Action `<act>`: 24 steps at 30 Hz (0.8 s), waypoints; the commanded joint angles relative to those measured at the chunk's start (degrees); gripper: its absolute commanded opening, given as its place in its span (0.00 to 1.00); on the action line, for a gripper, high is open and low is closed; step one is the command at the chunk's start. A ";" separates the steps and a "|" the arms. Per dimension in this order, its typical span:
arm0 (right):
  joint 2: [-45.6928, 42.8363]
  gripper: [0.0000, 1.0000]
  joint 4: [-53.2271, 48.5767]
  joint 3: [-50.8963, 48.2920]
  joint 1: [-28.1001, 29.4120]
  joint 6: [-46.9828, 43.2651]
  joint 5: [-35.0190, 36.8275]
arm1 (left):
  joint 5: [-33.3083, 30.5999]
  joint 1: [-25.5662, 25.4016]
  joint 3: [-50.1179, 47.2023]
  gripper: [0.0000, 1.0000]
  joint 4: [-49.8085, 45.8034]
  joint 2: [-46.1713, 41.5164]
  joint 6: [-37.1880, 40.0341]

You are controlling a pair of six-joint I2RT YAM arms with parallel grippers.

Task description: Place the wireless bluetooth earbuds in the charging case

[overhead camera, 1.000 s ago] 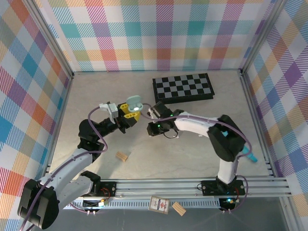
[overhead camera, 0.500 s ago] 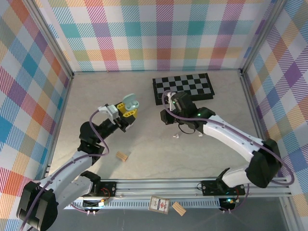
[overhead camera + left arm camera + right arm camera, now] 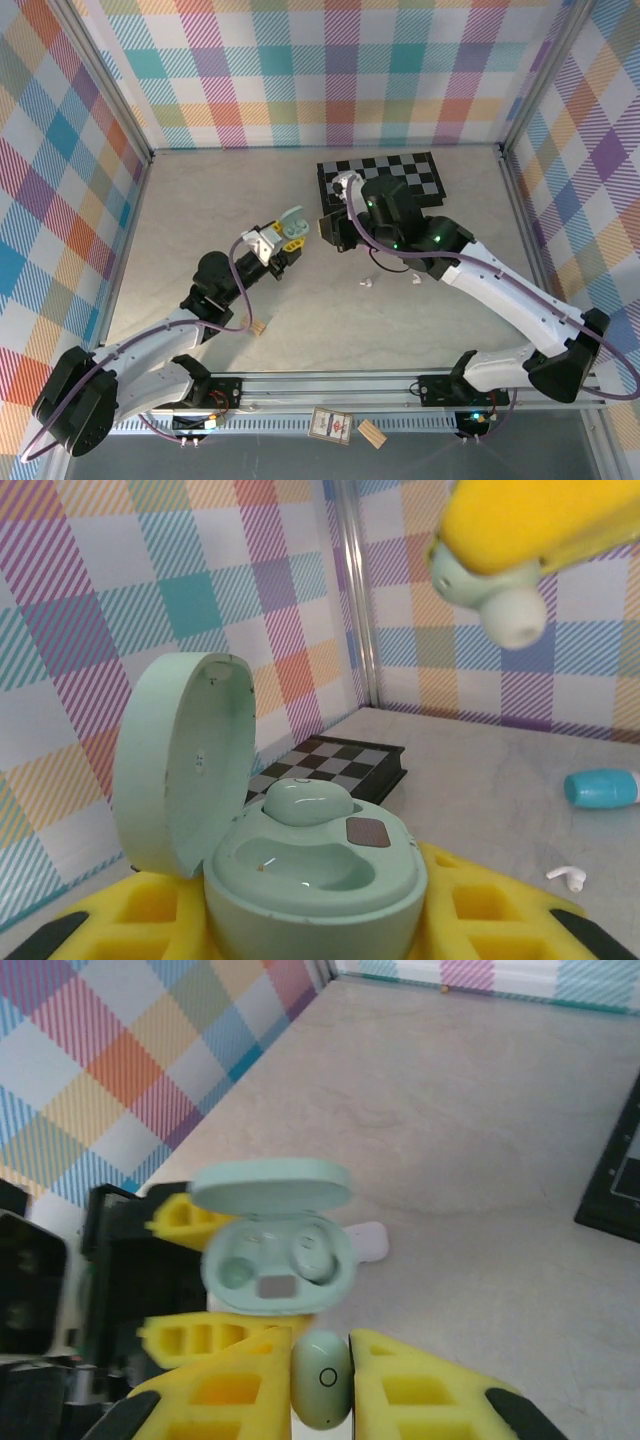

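We see left end effector [image 3: 283,240] gripping the open charging case [image 3: 300,870] — one bud [image 3: 305,802] seated, right end effector [image 3: 322,1365] pinching a green earbud [image 3: 322,1388] nearby

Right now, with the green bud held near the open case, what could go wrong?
1. The right pincer grips the tiny pale green earbud by its sides; it may slip or twist and miss the empty socket.
2. The charging case is held by the left pincer; a hard push might tilt it.
3. The open lid stands close and could be knocked.
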 commanded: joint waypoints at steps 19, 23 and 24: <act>9.32 0.19 2.37 4.31 1.94 -1.26 -1.89 | -0.55 -2.17 2.05 0.27 1.22 1.22 2.40; 9.85 0.19 2.33 4.40 1.94 -0.92 -1.72 | -0.38 -2.14 2.14 0.27 1.36 0.95 2.04; 9.90 0.19 2.42 4.31 1.94 -0.82 -1.72 | -0.29 -2.21 2.14 0.27 1.38 0.92 2.12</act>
